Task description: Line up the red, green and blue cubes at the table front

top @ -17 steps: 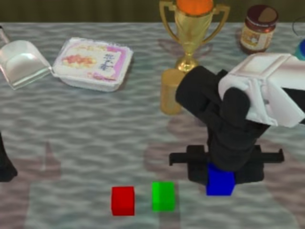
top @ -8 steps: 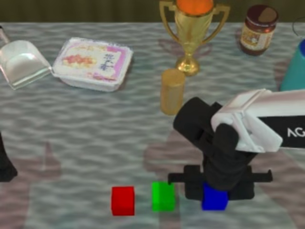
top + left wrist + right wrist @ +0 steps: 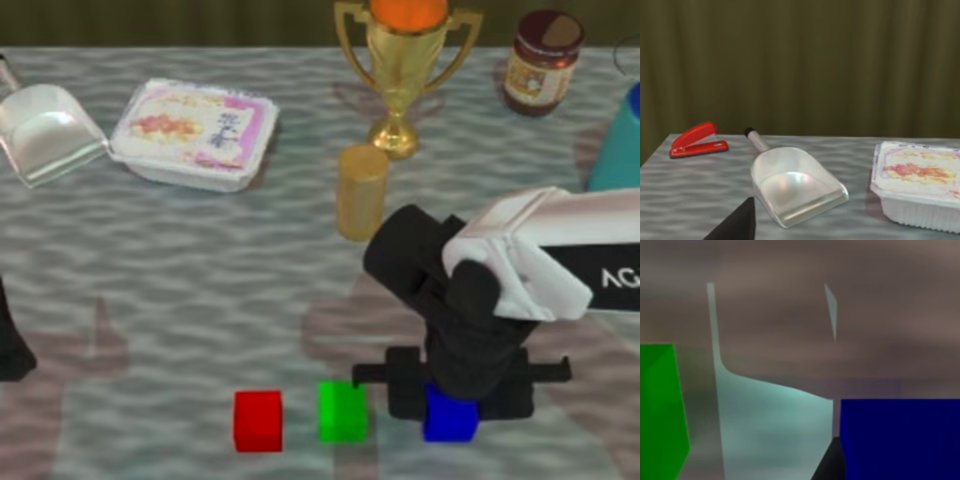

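Front edge of the table (image 3: pixel 180 300), around 6 o'clock: red cube (image 3: pixel 258 420), green cube (image 3: pixel 342 411) and blue cube (image 3: pixel 449 414) sit in a row, red leftmost, blue rightmost. Red and green are near each other, not touching. Blue sits a bit further off from green, gap visible.

Right gripper (image 3: pixel 455 385) is down on the blue cube, black fingers either side of it, wrist block covering the cube's far half. Can't tell whether the jaws are pinching the cube or standing clear. Right wrist view shows the blue cube close up beside a dark finger edge (image 3: pixel 830 462), green cube further off, bare table between them.

Left arm (image 3: pixel 12 345) is parked at 9 o'clock on the table's left edge; only a dark sliver shows, jaw state not visible.

Mid-table at about 12 o'clock: tan cylinder (image 3: pixel 361 190), upright. Beyond it, gold trophy (image 3: pixel 405 70). Far at 10 to 11 o'clock: foil food tray (image 3: pixel 195 133) and metal scoop (image 3: pixel 45 130). Far at 1 to 2 o'clock: jar (image 3: pixel 543 60). Left wrist view adds a red stapler (image 3: pixel 697 140) past the scoop.
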Robot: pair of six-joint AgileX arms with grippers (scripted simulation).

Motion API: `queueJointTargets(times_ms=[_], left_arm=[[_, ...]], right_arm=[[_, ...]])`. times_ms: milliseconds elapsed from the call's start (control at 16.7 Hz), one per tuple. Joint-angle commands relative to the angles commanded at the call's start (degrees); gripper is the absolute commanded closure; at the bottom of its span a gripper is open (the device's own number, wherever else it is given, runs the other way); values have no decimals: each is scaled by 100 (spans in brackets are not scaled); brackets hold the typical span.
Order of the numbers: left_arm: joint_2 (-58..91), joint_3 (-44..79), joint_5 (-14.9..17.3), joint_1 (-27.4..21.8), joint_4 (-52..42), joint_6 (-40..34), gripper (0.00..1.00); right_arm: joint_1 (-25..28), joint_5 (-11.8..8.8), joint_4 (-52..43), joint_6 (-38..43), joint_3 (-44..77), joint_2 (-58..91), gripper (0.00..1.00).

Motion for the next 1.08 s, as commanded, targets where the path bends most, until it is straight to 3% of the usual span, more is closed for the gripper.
queueJointTargets(times_ms=[480, 1080], left_arm=[[0, 0, 0, 0, 0, 0, 0], [0, 0, 0, 0, 0, 0, 0]], right_arm=[[0, 0, 0, 0, 0, 0, 2], [-3, 0, -20, -2, 17, -11, 0]])
